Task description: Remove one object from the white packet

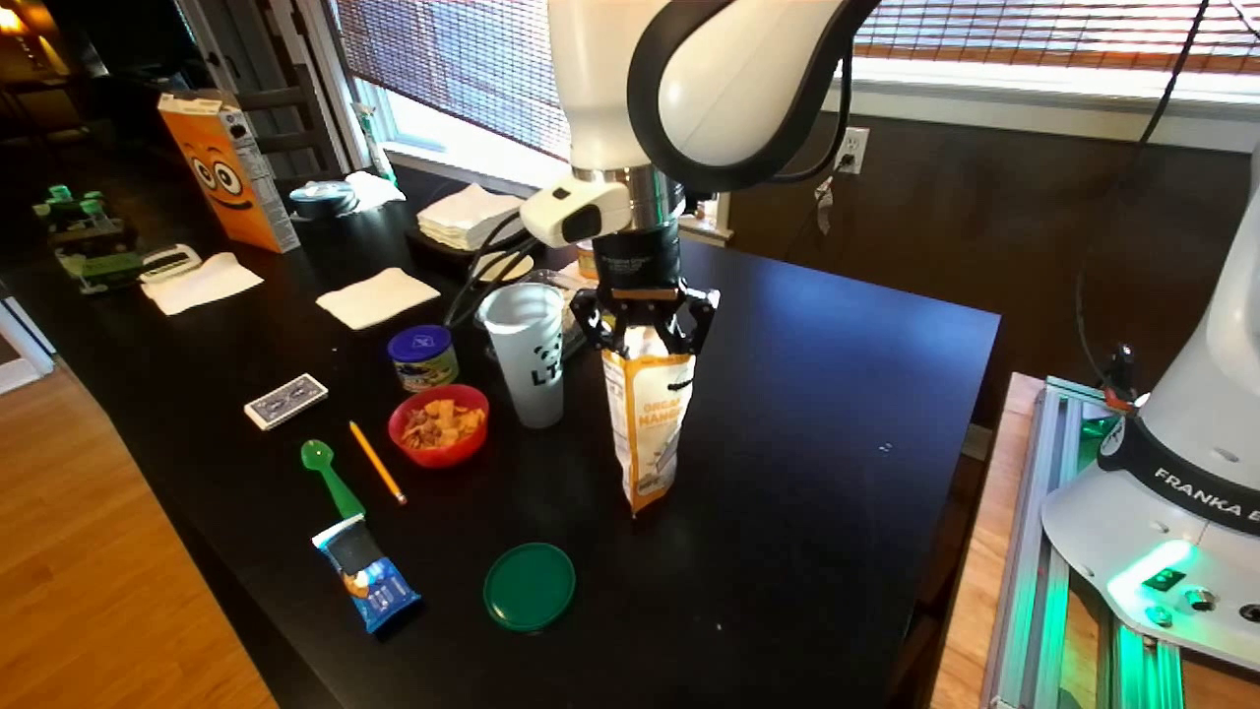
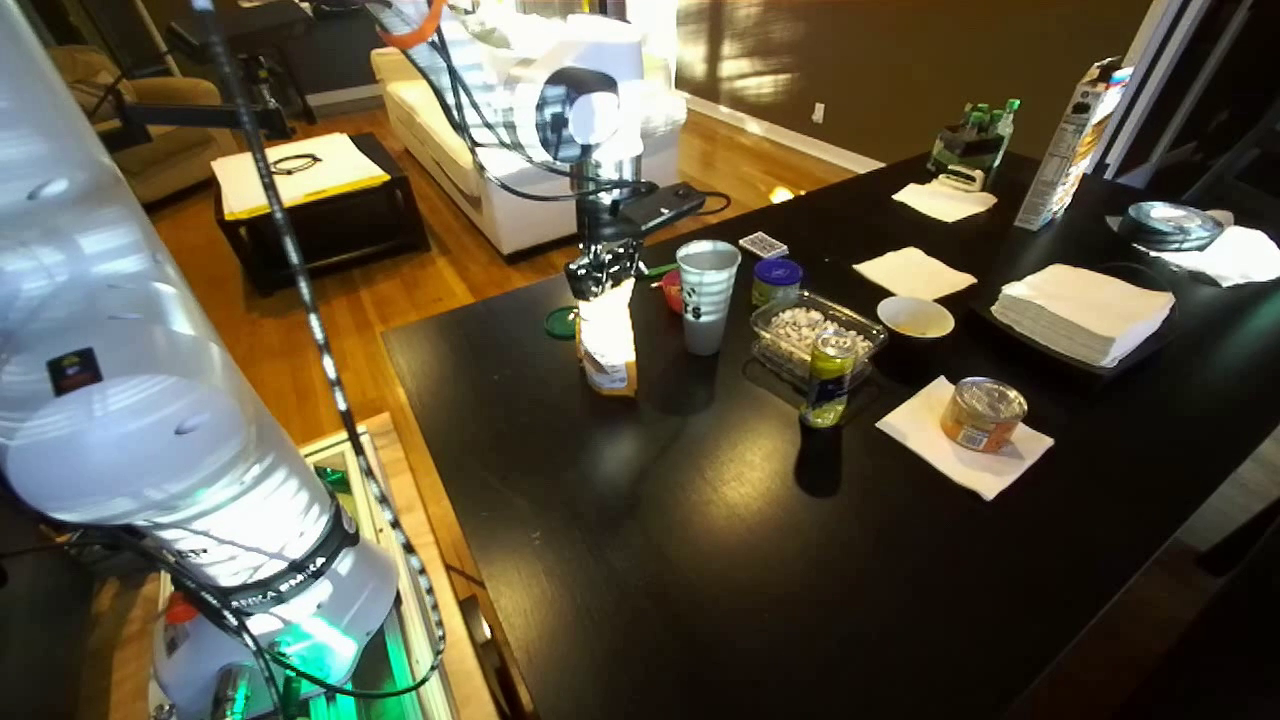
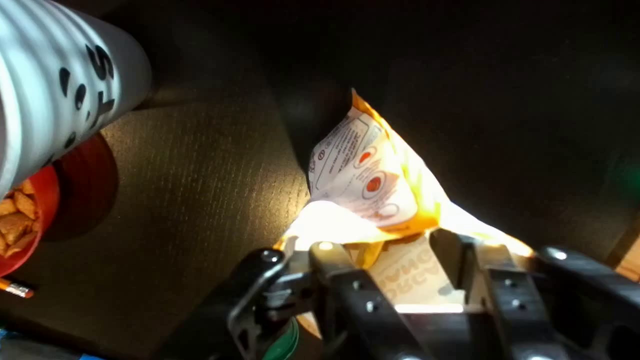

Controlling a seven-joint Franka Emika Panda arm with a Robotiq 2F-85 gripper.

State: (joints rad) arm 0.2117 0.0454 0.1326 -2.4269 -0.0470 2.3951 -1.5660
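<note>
The white packet with orange edges and mango lettering stands upright on the dark table, its mouth open; it also shows in an exterior view and in the wrist view. My gripper points straight down at the packet's mouth, fingertips inside it. In the wrist view, the gripper has its fingers spread apart, against the opposite sides of the mouth. A yellow-orange strip shows between the fingers; I cannot tell whether it is the object or part of the packet. No object is clearly seen in the grip.
A tall grey-white cup stands close beside the packet. A red bowl of snacks, a blue-lidded tub, a pencil and a green lid lie nearby. A clear container and a yellow can stand beyond the cup.
</note>
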